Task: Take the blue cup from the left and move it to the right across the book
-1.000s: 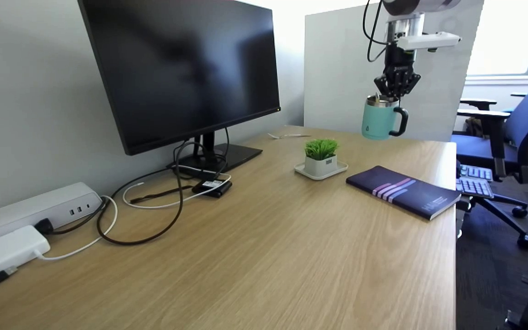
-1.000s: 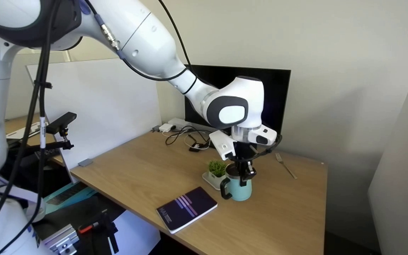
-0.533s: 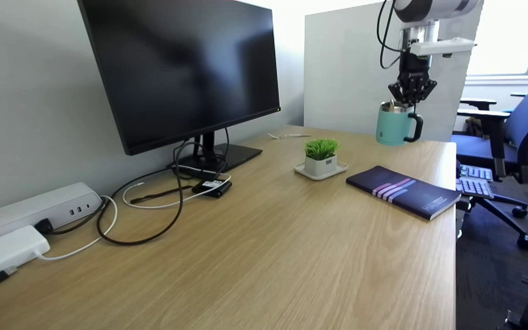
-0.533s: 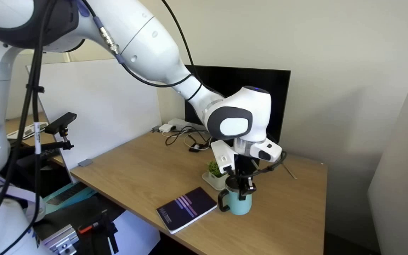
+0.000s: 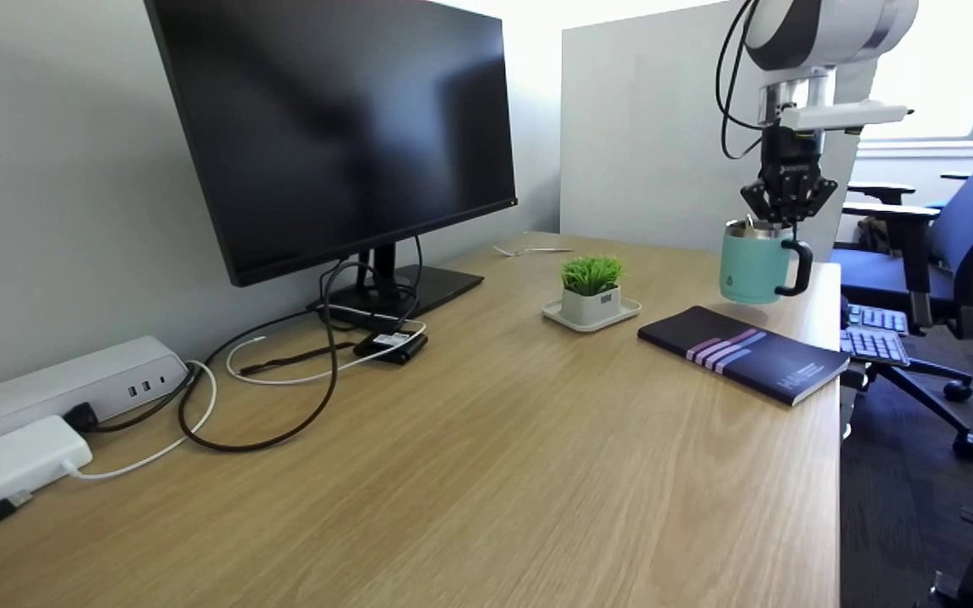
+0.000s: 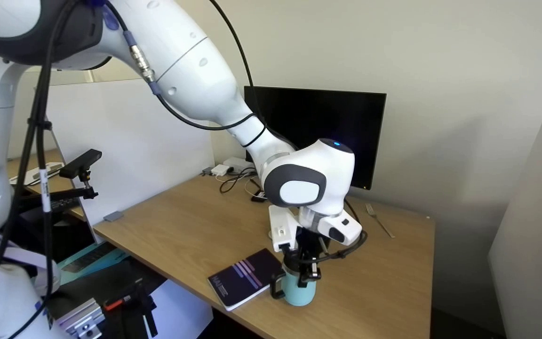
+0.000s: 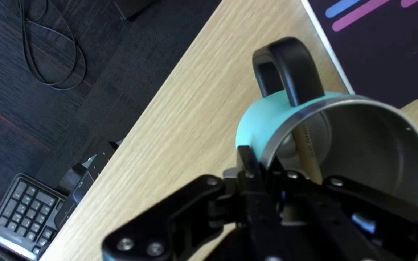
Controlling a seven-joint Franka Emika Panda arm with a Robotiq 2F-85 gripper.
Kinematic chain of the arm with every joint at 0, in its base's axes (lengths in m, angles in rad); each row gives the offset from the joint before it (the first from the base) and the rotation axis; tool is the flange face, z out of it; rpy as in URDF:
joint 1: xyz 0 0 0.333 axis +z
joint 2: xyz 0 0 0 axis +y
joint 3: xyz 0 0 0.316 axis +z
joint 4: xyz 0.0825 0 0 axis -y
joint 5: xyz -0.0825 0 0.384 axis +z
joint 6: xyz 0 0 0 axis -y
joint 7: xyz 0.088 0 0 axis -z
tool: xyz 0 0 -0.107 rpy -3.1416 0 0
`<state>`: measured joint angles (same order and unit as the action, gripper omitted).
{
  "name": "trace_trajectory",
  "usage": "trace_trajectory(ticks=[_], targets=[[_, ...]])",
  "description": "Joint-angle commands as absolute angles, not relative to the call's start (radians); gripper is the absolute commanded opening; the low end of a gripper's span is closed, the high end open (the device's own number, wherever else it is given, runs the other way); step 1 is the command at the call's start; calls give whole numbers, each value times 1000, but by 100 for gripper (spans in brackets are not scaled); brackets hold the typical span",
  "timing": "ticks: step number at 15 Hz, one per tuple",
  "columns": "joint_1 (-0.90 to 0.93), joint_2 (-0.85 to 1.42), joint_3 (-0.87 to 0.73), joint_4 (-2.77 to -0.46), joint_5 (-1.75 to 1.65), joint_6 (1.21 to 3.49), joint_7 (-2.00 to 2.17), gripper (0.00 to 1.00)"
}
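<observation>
Thin, dark-navy striped book (image 5: 738, 348): flat on the wooden desk (image 5: 495, 439).
Cylindrical, black-handled teal mug (image 5: 752, 268): held upright, just beside the book!
Black two-finger gripper (image 7: 261, 163): clamped tight on the mug's wall!

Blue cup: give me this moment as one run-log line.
gripper: shut on blue cup | blue cup: roughly upright, beside book | table contact: unclear | release: not yet done

There was one cup (image 5: 752, 266), one book (image 5: 744, 353), one plant (image 5: 591, 274), one pot (image 5: 590, 307), one tray (image 5: 631, 308), one fork (image 5: 535, 251), one monitor (image 5: 351, 127), two white boxes (image 5: 73, 384), one stick (image 7: 308, 154) and one gripper (image 7: 261, 160).
</observation>
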<state>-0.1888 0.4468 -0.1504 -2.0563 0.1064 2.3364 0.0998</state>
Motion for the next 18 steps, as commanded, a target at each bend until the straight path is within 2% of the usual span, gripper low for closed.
trace_trajectory(ticks=[1, 9, 10, 11, 12, 18], targets=[[-211, 438, -143, -2082, 144, 2333, 74, 2], [-227, 441, -136, -2120, 182, 2378, 41, 2], [-223, 440, -136, -2123, 179, 2384, 42, 34], [-221, 439, -135, -2127, 177, 2391, 44, 35], [-220, 439, -134, -2128, 175, 2394, 43, 40], [-193, 381, -139, -2145, 153, 2391, 76, 82]])
